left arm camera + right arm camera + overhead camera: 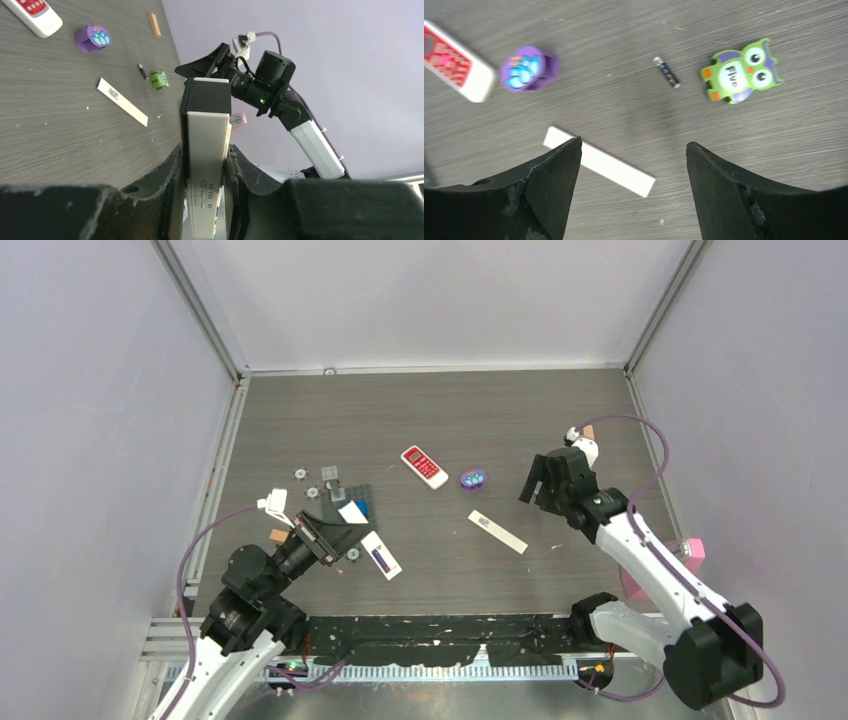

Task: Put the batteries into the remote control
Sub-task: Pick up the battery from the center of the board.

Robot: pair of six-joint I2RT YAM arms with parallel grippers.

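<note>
At the left, the left tool (206,172) is clenched on the long, narrow white plastic remote control with a black end section (207,135). It holds the remote on edge, black end pointing away from the wrist, and the battery bay is in view. Near the middle of the dark grey wood-grain bench (450,420) lie a wider white remote with a red button face (424,467), a small purple round toy with a blue flower top (473,478) and a flat white plastic strip (497,531), possibly the bay cover. To the right, the right tool (633,146) hangs released, jaws wide, over the bench. One slim dark cylindrical battery (666,71) lies aslant ahead of its fingertips, near a green and purple owl figure (741,70). The step in hand looks like fetching that cell. Next, the right tool would need to move forward over it, turn so the jaws cross its thin body, then descend and close without catching the owl.
</note>
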